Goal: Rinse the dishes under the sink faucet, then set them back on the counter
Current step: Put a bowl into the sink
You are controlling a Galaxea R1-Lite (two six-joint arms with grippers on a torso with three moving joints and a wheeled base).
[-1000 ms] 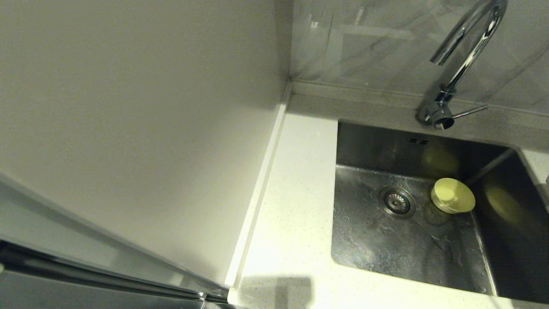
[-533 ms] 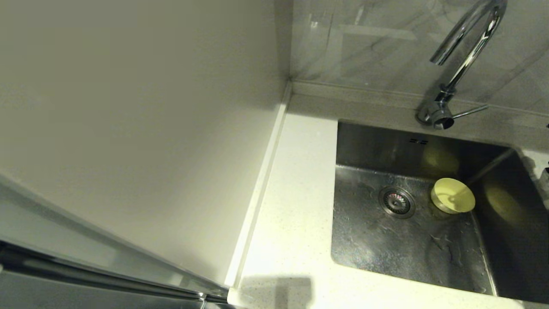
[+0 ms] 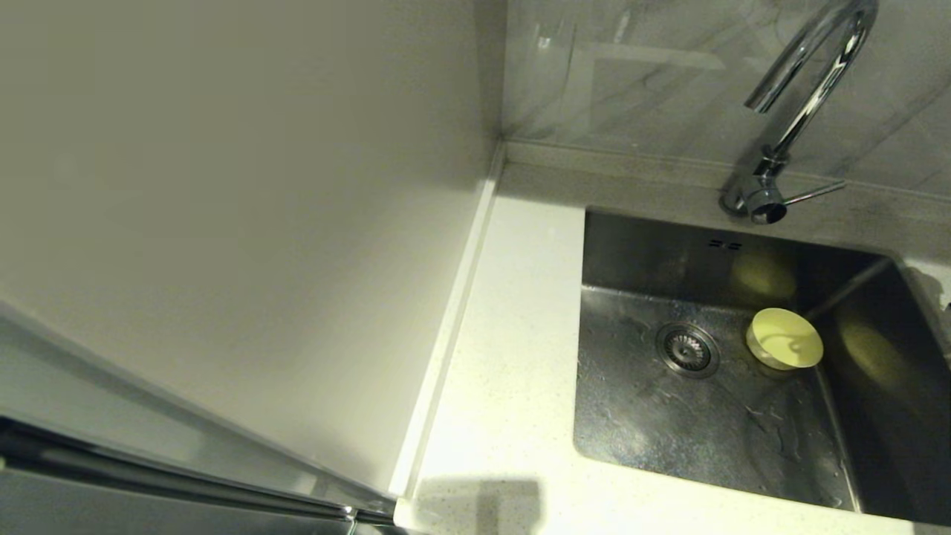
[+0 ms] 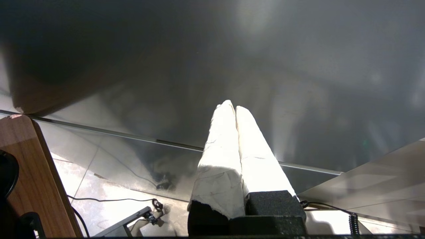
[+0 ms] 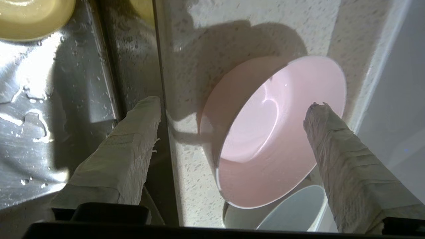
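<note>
The yellow bowl (image 3: 784,339) sits upright on the floor of the sink (image 3: 654,416), right of the drain strainer (image 3: 687,349); its edge also shows in the right wrist view (image 5: 30,16). No water runs from the faucet (image 3: 810,67). On the counter (image 5: 196,49) right of the sink, the pink bowl (image 5: 275,132) lies tilted against the grey-blue bowl (image 5: 298,212). My right gripper (image 5: 232,103) hangs open above the pink bowl, one finger over the sink's edge, the other at the bowl's far rim. My left gripper (image 4: 232,106) is shut and empty, parked away from the sink.
A plain off-white panel (image 3: 223,223) stands left of the counter strip (image 3: 513,334). The faucet's side lever (image 3: 813,195) points right. Water drops lie on the sink floor. A raised rim (image 5: 368,83) runs just beyond the pink bowl.
The yellow bowl stays where it was; the glints inside it have shifted. The sliver of my right arm at the head view's right edge has drawn further out of sight.
</note>
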